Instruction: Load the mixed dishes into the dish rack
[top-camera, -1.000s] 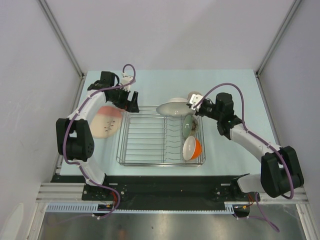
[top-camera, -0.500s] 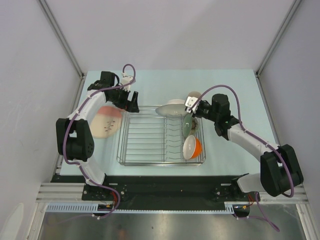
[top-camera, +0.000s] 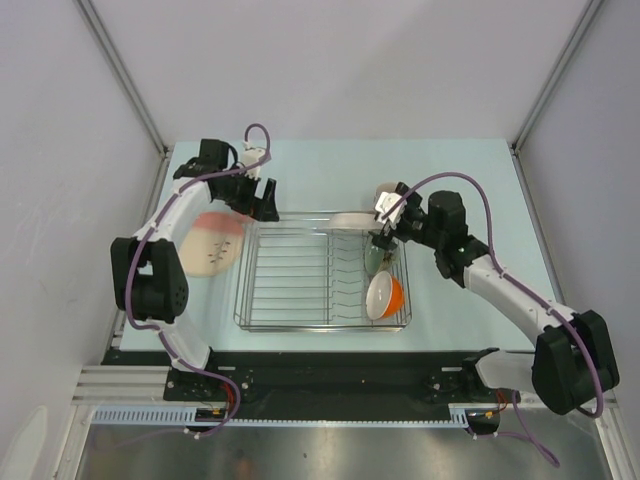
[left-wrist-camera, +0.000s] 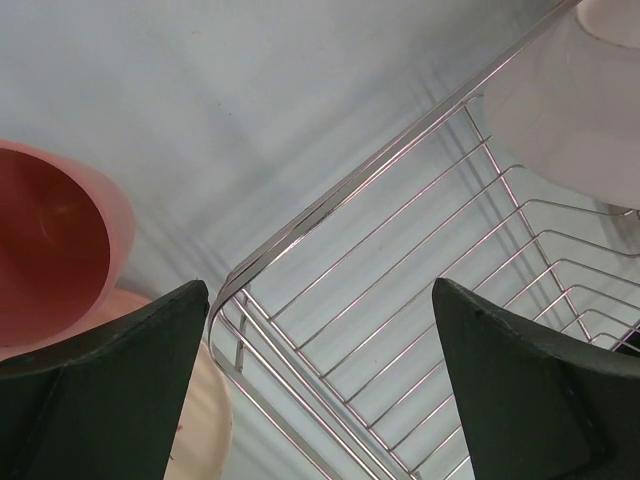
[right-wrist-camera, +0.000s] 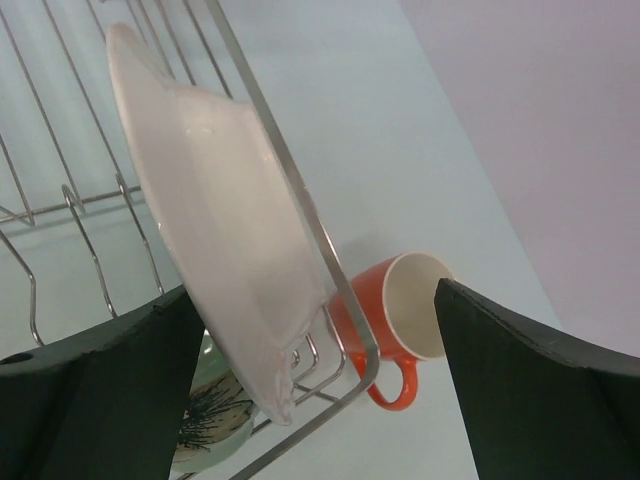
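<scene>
The silver wire dish rack (top-camera: 290, 285) sits mid-table. A white plate (top-camera: 345, 221) stands on edge against its far rail. In front of it in the right-hand row are a sage-green bowl (top-camera: 376, 258) and an orange white-lined bowl (top-camera: 384, 296). My right gripper (top-camera: 384, 224) is open, its jaws either side of the white plate's (right-wrist-camera: 210, 200) edge without pressing it. An orange mug (right-wrist-camera: 400, 315) lies on the table just outside the rack. My left gripper (top-camera: 265, 203) hangs open over the rack's far left corner (left-wrist-camera: 232, 285), beside a pink tumbler (left-wrist-camera: 50, 250).
The large pink-and-cream leaf-patterned plate (top-camera: 210, 243) lies flat on the table left of the rack, under my left arm. Grey walls and frame posts close in the table on three sides. The rack's left and middle rows hold nothing.
My right gripper has opened and let go of the white plate, which went from tilted flat above the rack to standing on edge at the far rail. The left arm barely moved.
</scene>
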